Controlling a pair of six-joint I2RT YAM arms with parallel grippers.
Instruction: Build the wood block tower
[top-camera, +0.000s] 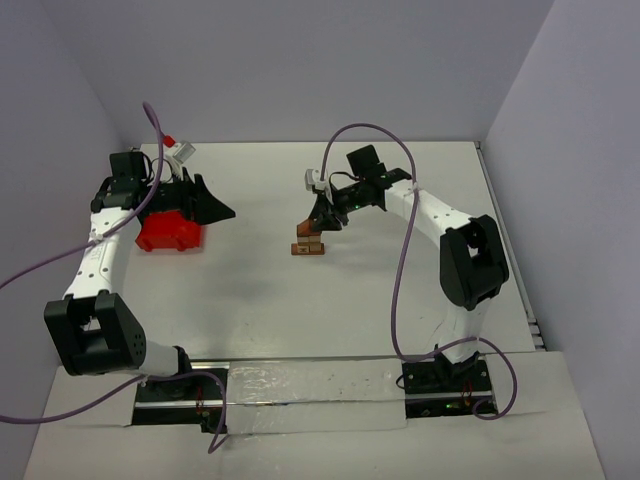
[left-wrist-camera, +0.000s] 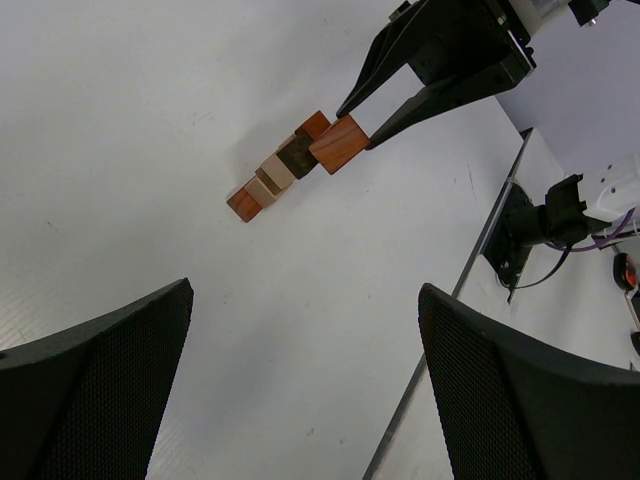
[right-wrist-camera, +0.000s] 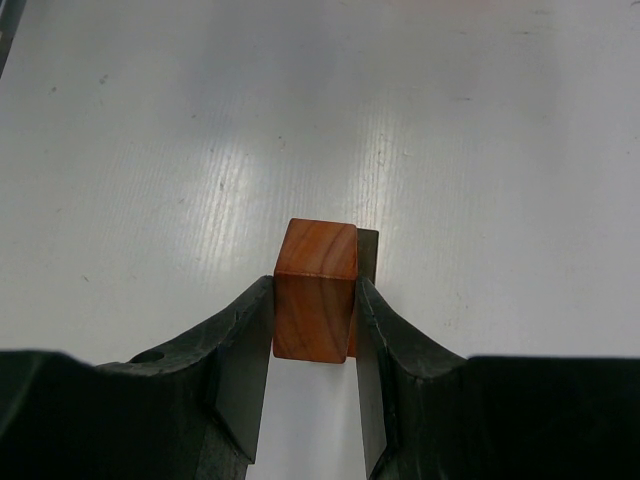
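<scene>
The wood block tower (top-camera: 308, 247) stands mid-table as a small stack of wood blocks in reddish-brown, tan and dark brown (left-wrist-camera: 272, 182). My right gripper (top-camera: 318, 222) hovers just over its top, shut on a reddish-brown wooden cube (right-wrist-camera: 315, 290) (left-wrist-camera: 339, 143). In the right wrist view the cube hides nearly all of the stack; only a dark sliver (right-wrist-camera: 368, 256) shows behind it. Whether the cube touches the stack I cannot tell. My left gripper (left-wrist-camera: 305, 290) is open and holds nothing, far to the left by the red bin (top-camera: 168, 234).
The red plastic bin sits at the left rear under the left arm. The table's right edge (left-wrist-camera: 495, 225) and the right arm's base (top-camera: 445, 378) lie to the right. Purple cables loop over both arms.
</scene>
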